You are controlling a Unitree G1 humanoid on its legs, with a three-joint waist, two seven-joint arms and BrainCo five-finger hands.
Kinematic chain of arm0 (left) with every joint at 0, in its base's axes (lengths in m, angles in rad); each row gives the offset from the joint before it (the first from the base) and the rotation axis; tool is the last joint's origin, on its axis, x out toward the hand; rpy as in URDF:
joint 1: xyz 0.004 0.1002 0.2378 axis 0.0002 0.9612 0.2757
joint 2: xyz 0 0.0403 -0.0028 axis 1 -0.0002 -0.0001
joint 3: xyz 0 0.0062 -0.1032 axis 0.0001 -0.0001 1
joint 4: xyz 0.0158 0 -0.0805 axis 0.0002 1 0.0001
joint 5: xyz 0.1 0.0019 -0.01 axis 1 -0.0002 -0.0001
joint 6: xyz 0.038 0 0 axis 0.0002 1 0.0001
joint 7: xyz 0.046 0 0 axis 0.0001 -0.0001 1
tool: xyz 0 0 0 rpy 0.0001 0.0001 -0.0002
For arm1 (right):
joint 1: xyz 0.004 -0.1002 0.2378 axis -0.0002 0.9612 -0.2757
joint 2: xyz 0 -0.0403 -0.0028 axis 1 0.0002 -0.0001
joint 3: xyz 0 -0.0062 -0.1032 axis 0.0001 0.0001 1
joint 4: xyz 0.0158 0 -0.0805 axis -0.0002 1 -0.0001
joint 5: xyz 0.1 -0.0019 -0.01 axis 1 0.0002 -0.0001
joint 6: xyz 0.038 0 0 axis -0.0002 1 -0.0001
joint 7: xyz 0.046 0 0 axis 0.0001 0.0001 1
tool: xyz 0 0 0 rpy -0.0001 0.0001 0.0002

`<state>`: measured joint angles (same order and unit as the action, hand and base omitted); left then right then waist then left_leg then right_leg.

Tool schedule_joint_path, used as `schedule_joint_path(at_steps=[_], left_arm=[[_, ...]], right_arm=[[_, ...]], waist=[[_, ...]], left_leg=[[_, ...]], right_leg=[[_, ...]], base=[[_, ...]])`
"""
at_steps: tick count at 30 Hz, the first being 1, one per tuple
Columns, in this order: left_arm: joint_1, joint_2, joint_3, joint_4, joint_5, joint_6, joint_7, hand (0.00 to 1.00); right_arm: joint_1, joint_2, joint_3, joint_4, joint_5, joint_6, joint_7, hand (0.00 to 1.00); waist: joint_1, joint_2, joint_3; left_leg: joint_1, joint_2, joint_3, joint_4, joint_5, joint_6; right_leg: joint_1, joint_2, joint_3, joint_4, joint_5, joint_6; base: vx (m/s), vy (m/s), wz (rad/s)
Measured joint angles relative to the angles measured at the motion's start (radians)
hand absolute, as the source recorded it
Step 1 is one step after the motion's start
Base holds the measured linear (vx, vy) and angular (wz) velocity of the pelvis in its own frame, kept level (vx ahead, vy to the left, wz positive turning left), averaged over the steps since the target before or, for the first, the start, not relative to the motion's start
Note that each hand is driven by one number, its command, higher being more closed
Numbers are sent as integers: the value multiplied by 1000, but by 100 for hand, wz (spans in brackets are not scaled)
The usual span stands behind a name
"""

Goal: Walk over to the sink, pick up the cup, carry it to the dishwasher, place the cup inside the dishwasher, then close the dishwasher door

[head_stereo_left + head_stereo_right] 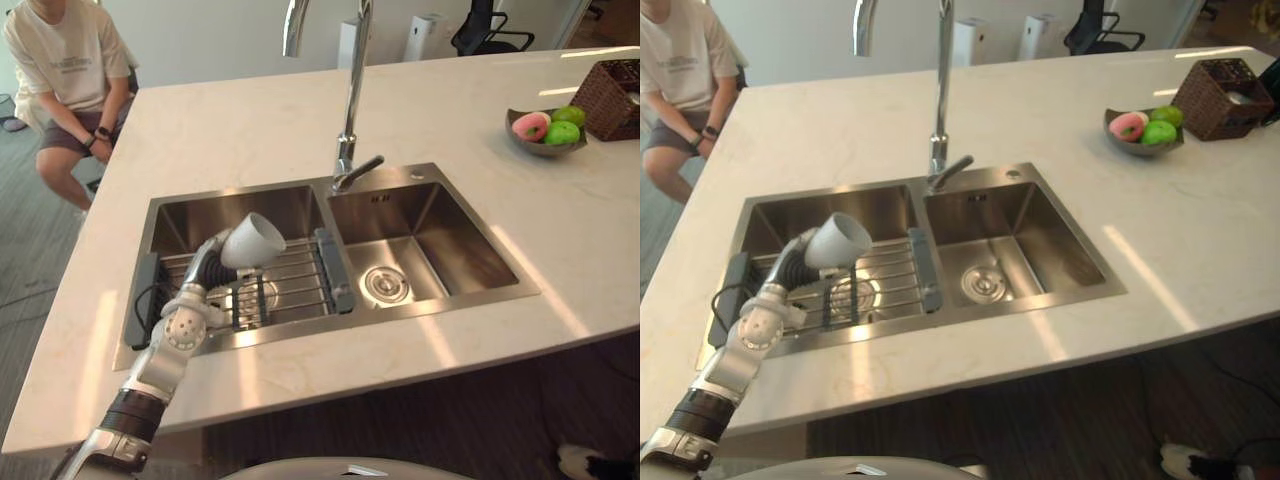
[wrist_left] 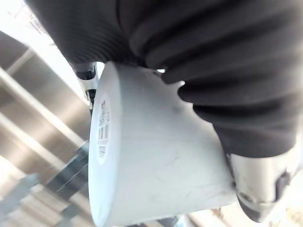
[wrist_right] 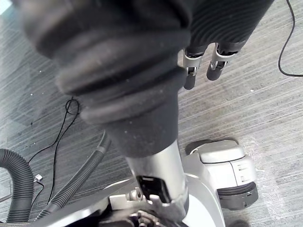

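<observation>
Gripping the cup (image 1: 254,240), left hand (image 1: 207,262) holds it tilted (wide end up).

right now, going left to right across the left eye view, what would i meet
person → left hand → cup held in that hand over the sink → faucet → fruit bowl → wicker basket

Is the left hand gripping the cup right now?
Yes, the left hand is wrapped around the white cup, holding it tilted above the sink rack.
</observation>
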<state>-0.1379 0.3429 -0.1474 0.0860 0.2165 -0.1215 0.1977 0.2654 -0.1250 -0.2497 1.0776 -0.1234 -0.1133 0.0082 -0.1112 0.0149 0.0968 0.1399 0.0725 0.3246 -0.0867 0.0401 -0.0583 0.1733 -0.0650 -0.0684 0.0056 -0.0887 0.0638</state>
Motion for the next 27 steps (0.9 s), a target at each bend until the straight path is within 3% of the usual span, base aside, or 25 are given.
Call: schedule_joint_path(at_steps=[6,9,14,20,23,26,27], left_arm=[[44,-103,135,-182,-360,-158,61,100],[79,-125,193,-254,-437,-237,84,100],[130,-157,267,-385,-470,-319,128,100],[163,-168,269,-431,-471,-327,148,100],[174,-186,268,-435,-472,-327,148,100],[199,-208,264,-460,-472,-332,148,100],[213,-208,261,-470,-499,-337,100,100]], right_arm=[[15,10,-8,0,31,-20,-11,0],[27,15,-9,0,61,-20,-11,0],[46,26,-46,11,78,-45,-30,0],[39,53,-50,-5,49,-125,-224,0],[40,68,-51,-31,6,-146,-325,0],[40,78,-50,-72,-14,-157,-379,0],[46,78,-28,-127,-75,-216,-401,0]], waist=[[5,3,-2],[15,3,-2],[39,-3,-17],[51,-18,-36],[54,-18,-46],[53,-19,-48],[53,-9,-49]], left_leg=[[1,1,-14,0,5,1],[1,2,-22,0,8,3],[-15,2,-28,0,14,4],[-23,1,-30,0,18,6],[-42,2,-30,0,24,9],[-46,2,-29,0,27,12],[-48,2,-24,0,34,17]], right_leg=[[6,-1,-12,2,0,0],[10,-2,-22,2,0,0],[0,-3,-24,4,1,0],[-8,-3,-23,9,2,0],[-30,-3,-21,13,6,1],[-35,-3,-19,13,11,3],[-38,-3,-3,1,30,5]], base=[[-34,-16,5],[-37,-14,8],[-20,-13,6],[-3,-2,1],[-10,-2,0],[0,0,0],[0,0,0]])
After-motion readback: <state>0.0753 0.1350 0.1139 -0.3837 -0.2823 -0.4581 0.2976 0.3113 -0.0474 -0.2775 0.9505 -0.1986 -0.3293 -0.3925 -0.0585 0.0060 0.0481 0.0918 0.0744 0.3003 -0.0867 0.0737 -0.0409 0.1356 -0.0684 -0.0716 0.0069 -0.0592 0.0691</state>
